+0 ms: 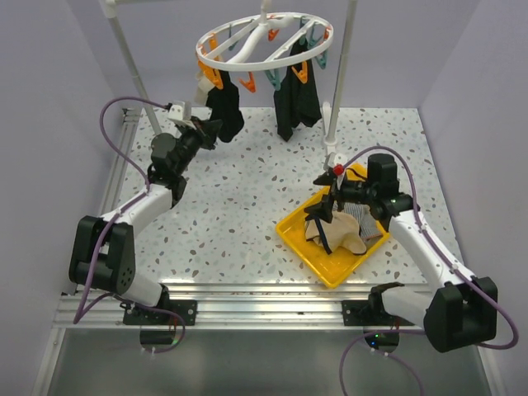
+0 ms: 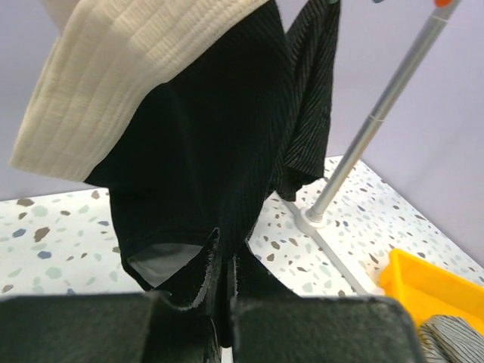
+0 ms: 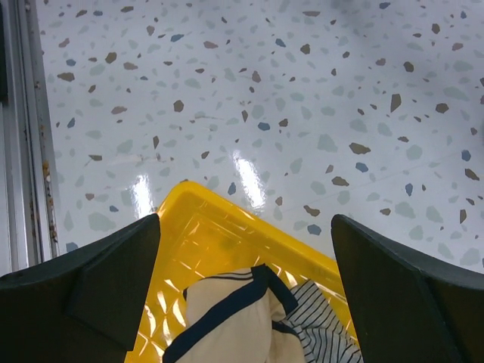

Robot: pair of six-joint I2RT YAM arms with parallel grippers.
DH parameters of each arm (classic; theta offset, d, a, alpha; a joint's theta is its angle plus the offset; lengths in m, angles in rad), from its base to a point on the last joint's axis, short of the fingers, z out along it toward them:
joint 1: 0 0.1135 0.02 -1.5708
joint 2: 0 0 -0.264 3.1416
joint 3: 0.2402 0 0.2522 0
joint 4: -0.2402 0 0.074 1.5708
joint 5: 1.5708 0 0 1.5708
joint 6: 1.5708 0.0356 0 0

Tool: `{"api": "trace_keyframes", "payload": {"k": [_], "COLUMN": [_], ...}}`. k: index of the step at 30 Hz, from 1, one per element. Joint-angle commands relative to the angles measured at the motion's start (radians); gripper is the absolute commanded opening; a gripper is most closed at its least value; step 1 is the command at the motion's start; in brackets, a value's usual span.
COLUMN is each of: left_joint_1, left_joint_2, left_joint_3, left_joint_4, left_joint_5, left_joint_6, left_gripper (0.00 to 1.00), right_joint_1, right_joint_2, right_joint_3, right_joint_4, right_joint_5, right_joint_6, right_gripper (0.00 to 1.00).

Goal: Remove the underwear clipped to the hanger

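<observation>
The white hanger ring [image 1: 264, 37] with orange and teal pegs hangs at the back. Two black underwear stay clipped to it, one on the left [image 1: 224, 103] and one on the right [image 1: 297, 99]. My left gripper [image 1: 206, 130] is shut on the bottom edge of the left black underwear [image 2: 204, 151], which has a cream waistband. The right one [image 2: 311, 98] hangs behind it. My right gripper [image 1: 327, 208] is open and empty above the yellow tray [image 1: 307, 247]. A beige underwear [image 3: 227, 318] and a striped one [image 3: 318, 336] lie in the tray [image 3: 189, 227].
Two white upright poles [image 1: 132, 62] [image 1: 340, 74] hold the hanger; the right pole's foot [image 2: 314, 217] stands on the speckled table beside the clipped garments. The aluminium rail [image 1: 247, 301] runs along the near edge.
</observation>
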Motion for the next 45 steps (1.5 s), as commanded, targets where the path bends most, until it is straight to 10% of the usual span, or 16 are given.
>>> {"api": "trace_keyframes", "payload": {"k": [1, 18, 30, 45], "left_joint_1": [0.004, -0.192, -0.269, -0.330], "left_joint_2": [-0.031, -0.034, 0.054, 0.125], "left_joint_3": [0.000, -0.005, 0.128, 0.216], "left_joint_4": [0.108, 0.222, 0.205, 0.187], "left_joint_5": [0.106, 0.091, 0.031, -0.042], "left_joint_6": [-0.059, -0.196, -0.285, -0.360], "left_gripper": [0.00, 0.00, 0.00, 0.00], "right_joint_1": [0.007, 0.122, 0.269, 0.312], "right_joint_2": [0.017, 0.174, 0.183, 0.323], "right_joint_3": [0.035, 0.296, 0.284, 0.330], "right_joint_4": [0.164, 0.492, 0.506, 0.632], "right_joint_5": [-0.005, 0.221, 0.423, 0.679], "right_joint_6": [0.146, 0.655, 0.115, 0.044], "right_gripper": [0.99, 0.99, 0.99, 0.88]}}
